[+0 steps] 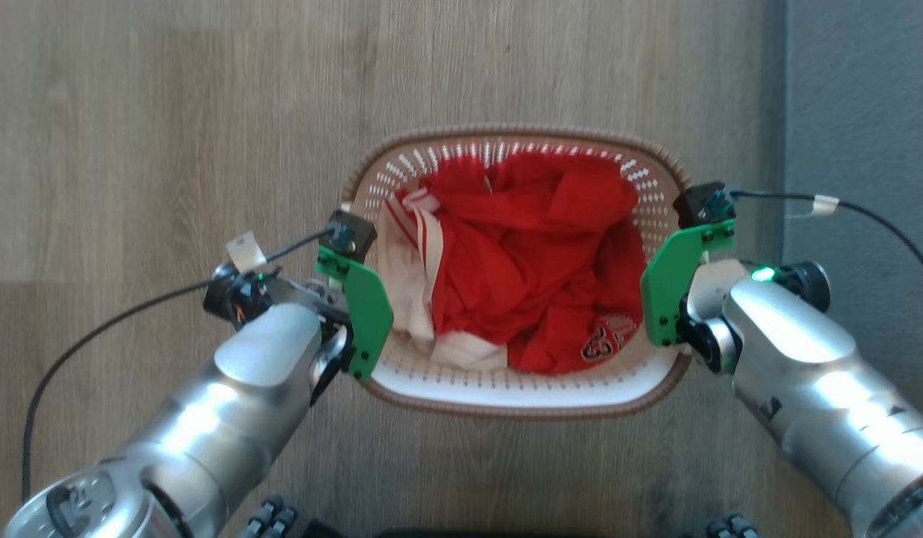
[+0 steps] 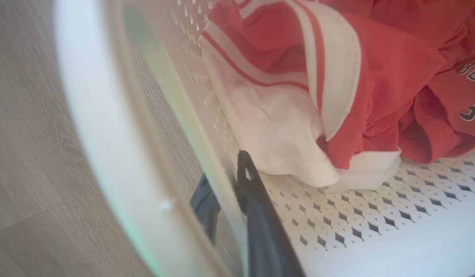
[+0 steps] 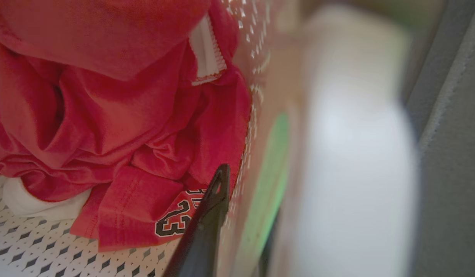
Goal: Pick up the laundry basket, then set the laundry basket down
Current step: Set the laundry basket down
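Note:
The laundry basket (image 1: 521, 392), white and perforated with a brown woven rim, sits in the middle of the head view and holds red and white clothes (image 1: 521, 246). My left gripper (image 2: 224, 173) is shut on the basket's left wall, one dark finger (image 2: 256, 215) inside and the other outside. On the opposite wall my right gripper (image 3: 247, 200) is shut the same way, with one finger (image 3: 206, 219) inside by the red jersey. In the head view green wrist plates (image 1: 364, 299) (image 1: 674, 276) cover both sets of fingers. Whether the basket is off the floor I cannot tell.
Grey-brown wood floor (image 1: 170, 112) surrounds the basket. A grey surface (image 1: 865, 112) runs down the right edge, close to the right arm. Black cables (image 1: 95, 329) (image 1: 880, 224) trail from both wrists. The robot's base wheels (image 1: 270, 519) show at the bottom.

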